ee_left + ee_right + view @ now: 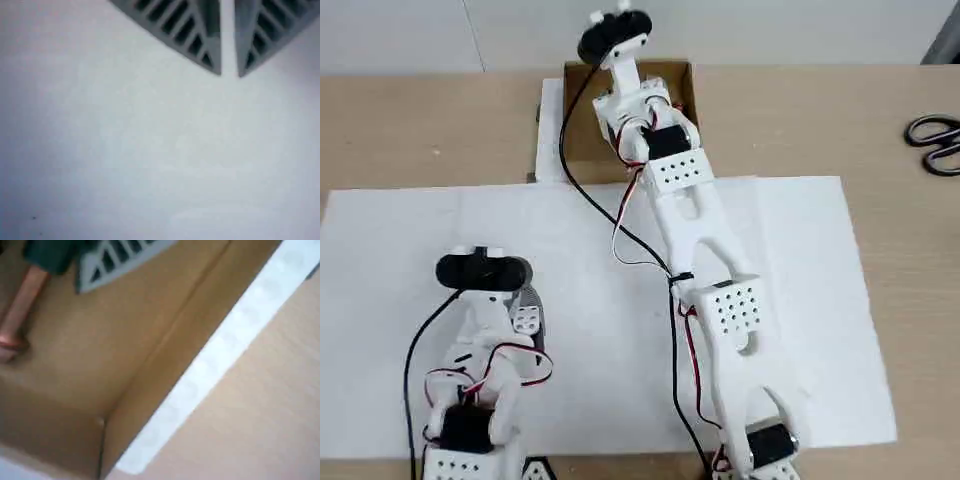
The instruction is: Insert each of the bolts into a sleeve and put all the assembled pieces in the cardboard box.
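The left claw (229, 75) hangs close over the white paper sheet (400, 250) on the wooden tabletop (420, 120), all but closed, a thin slit between its grey jaws and nothing in them. The right claw (82, 275) is down inside the brown cardboard box (165, 365). A dark green sleeve (50, 254) with a copper-coloured bolt (20, 310) sticking out of it sits against the claw, but I cannot tell whether it is gripped. Black-handled scissors (935, 143) lie far right.

We see the cardboard box (582, 122) largely hidden beneath the right arm (705, 230), the scissors (916, 138) cut by the edge, the sleeve (47, 255) blurred and cropped.
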Robot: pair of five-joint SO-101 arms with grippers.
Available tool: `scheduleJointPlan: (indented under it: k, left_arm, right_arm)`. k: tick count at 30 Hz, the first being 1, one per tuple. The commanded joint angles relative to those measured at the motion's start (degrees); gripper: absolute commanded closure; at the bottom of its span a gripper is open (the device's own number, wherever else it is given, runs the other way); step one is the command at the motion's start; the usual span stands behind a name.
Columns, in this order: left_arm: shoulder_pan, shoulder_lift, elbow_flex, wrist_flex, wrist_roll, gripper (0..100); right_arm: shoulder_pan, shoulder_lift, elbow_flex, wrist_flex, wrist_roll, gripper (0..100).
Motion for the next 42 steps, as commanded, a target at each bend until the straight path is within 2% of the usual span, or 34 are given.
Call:
scheduleJointPlan:
  k: [1, 8, 13, 17, 24, 30, 34, 42]
  left_arm:
    - [-0.1, -0.4, -0.2, -1.4, 0.0, 99]
    - [-0.1, -0.4, -0.2, -1.4, 0.0, 99]
    - [-0.1, -0.4, -0.2, -1.4, 0.0, 99]
    - [-0.1, -0.4, -0.2, -1.4, 0.0, 99]
    - [-0.1, -0.4, -0.2, -1.4, 0.0, 99]
    - [-0.1, -0.4, -0.2, -1.4, 0.0, 99]
    - [-0.1, -0.4, -0.2, -1.4, 0.0, 99]
    - [-0.1, -0.4, -0.1, -1.4, 0.0, 99]
  right_arm:
    - [-0.2, -1.4, -7.6, 0.6, 0.4, 77.3]
    - [0.7, -1.6, -15.6, 8.9, 0.2, 86.0]
    - [2.2, -1.3, -22.6, 15.7, 0.2, 99.8]
    - [3.6, -1.3, -28.1, 24.1, 0.1, 99.6]
    - [7.3, -4.7, -28.3, 38.6, -0.3, 99.5]
    - [10.1, -10.5, -28.2, 52.1, -10.3, 99.5]
    - [13.1, -12.4, -28.2, 53.6, -12.3, 99.5]
    - [12.2, -25.8, -27.9, 54.0, -7.2, 99.5]
